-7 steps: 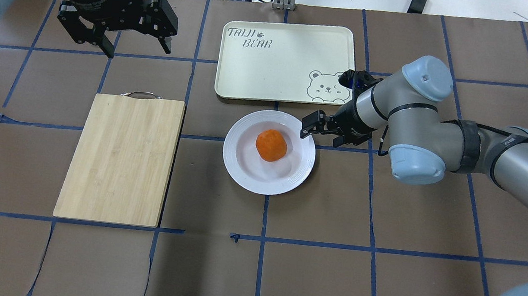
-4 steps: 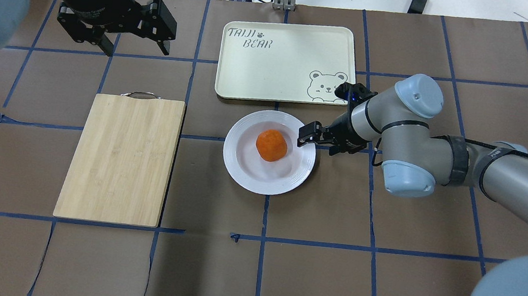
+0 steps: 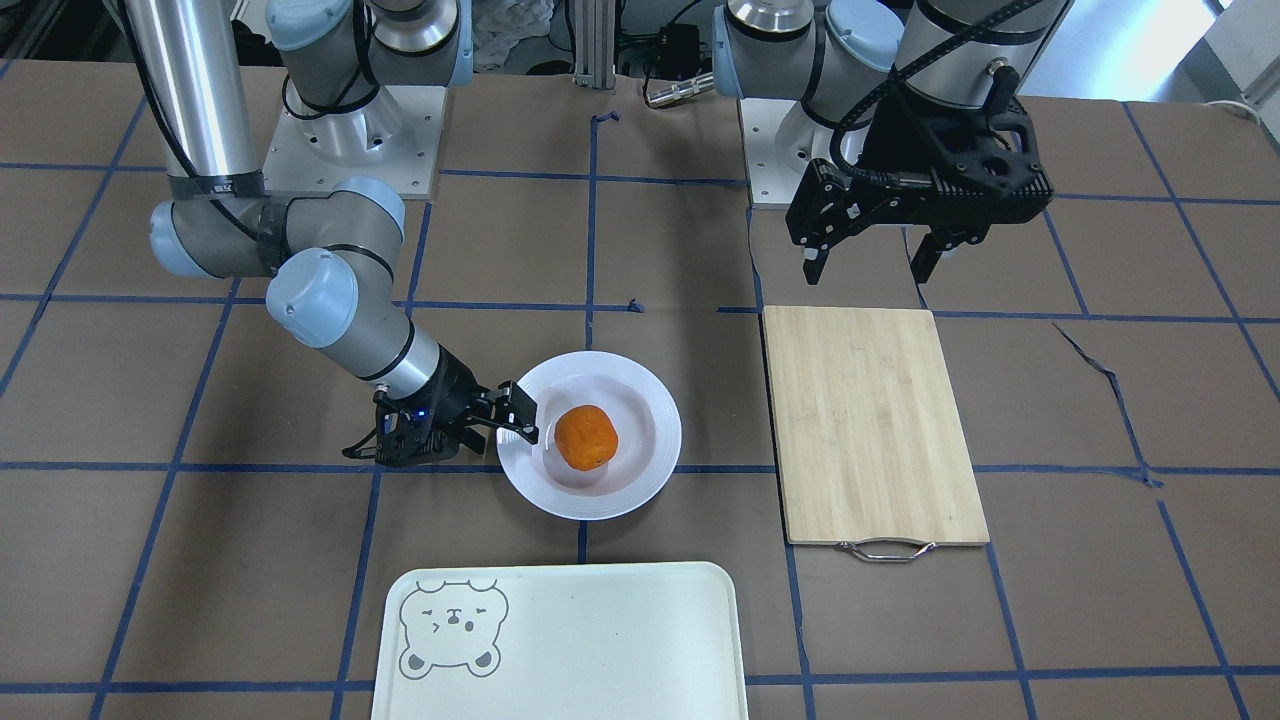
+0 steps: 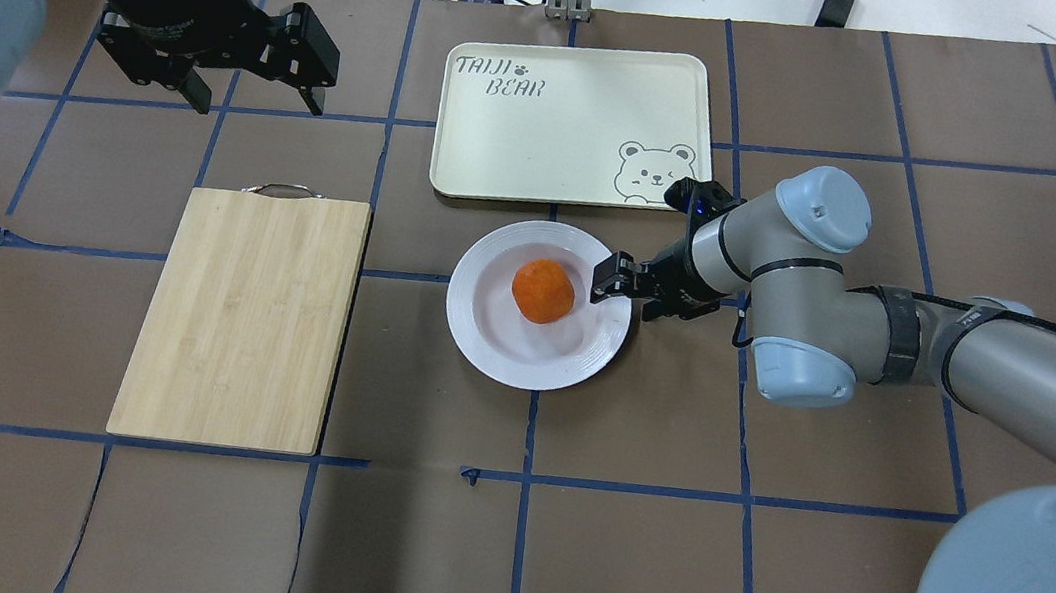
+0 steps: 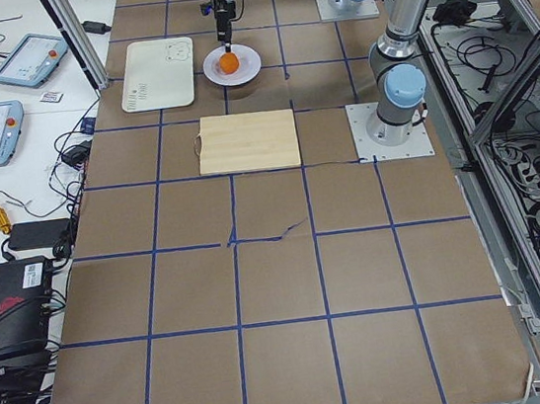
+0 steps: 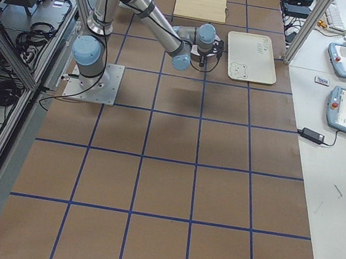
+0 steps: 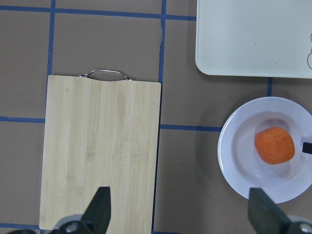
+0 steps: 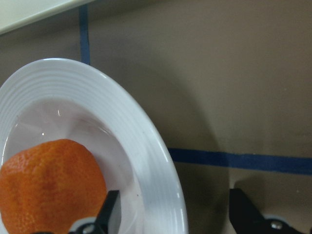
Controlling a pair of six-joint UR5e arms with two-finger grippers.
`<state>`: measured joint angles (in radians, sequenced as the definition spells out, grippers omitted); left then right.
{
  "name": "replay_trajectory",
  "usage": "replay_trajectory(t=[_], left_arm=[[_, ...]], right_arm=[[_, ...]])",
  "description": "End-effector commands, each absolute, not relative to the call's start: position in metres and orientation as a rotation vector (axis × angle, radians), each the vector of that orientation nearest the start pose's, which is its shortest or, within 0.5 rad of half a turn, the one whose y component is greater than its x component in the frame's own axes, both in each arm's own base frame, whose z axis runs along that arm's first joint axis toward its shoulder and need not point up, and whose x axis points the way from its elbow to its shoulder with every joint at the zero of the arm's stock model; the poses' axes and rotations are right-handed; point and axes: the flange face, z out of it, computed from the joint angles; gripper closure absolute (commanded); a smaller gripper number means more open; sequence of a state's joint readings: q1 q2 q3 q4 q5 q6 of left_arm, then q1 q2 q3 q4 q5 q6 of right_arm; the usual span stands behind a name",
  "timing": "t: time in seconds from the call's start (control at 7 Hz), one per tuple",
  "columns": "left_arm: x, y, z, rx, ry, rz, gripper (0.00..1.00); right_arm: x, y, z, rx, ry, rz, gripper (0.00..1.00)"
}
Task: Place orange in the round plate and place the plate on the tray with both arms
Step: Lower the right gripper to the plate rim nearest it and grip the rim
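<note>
Orange in colour, dimpled, one item: the orange [image 4: 543, 290] sits in the sunken centre of the round plate [image 4: 491, 352], a little toward the tray side.

Round plate, glossy white ceramic: I log it flat on the surface [image 4: 657, 554], just short of the tray [image 4: 559, 129]. A narrow strip of brown covering shows between them, so it is not on the tray.

Tray, pale cream-green plastic: it lies on the far side of the plate from the robot. Its bear-face drawing [image 4: 652, 173] is in the corner nearest the right arm.

Right end effector [image 4: 626, 296]: low at the plate's edge on the robot's right. Its jaws are parted and straddle the ridged rim, one finger over the inner slope close to the orange and the other outside, over the surface. It has hold of nothing. I cannot tell whether either finger touches the rim.

Left end effector [image 4: 256, 94]: raised above the surface near the bamboo cutting board [image 4: 243, 317]. Its jaws are wide apart and carry nothing.

Bamboo cutting board: it lies on the robot's left of the plate, apart from it, with the metal handle [image 4: 279, 189] pointing away from the robot.

Surface: brown covering with a blue tape grid.
</note>
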<state>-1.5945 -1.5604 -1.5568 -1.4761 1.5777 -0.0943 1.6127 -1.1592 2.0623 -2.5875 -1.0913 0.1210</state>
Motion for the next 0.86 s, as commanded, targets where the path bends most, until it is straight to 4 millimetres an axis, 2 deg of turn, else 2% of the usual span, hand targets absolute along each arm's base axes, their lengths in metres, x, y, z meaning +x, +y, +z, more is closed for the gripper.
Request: replay_trajectory(t=[0.0,0.14,0.43,0.57,0.71], left_arm=[[-0.141,-0.495,0.510,-0.123,3.134,-0.188,0.00],[-0.141,-0.495,0.510,-0.123,3.134,-0.188,0.00],[-0.140,-0.496,0.510,-0.126,3.134,-0.188,0.00],[-0.141,-0.495,0.510,-0.123,3.134,-0.186,0.00],[-0.141,-0.495,0.510,-0.126,3.134,-0.186,0.00]], right_arm=[[0.209,-0.510,0.166,0.156,2.644,-0.061,0.88],[0.213,-0.510,0.168,0.209,2.589,-0.033,0.99],[0.214,-0.510,0.170,0.390,2.555,0.022,1.00],[0.214,-0.512,0.176,0.484,2.536,0.034,1.00],[0.214,-0.521,0.187,0.488,2.526,0.003,1.00]])
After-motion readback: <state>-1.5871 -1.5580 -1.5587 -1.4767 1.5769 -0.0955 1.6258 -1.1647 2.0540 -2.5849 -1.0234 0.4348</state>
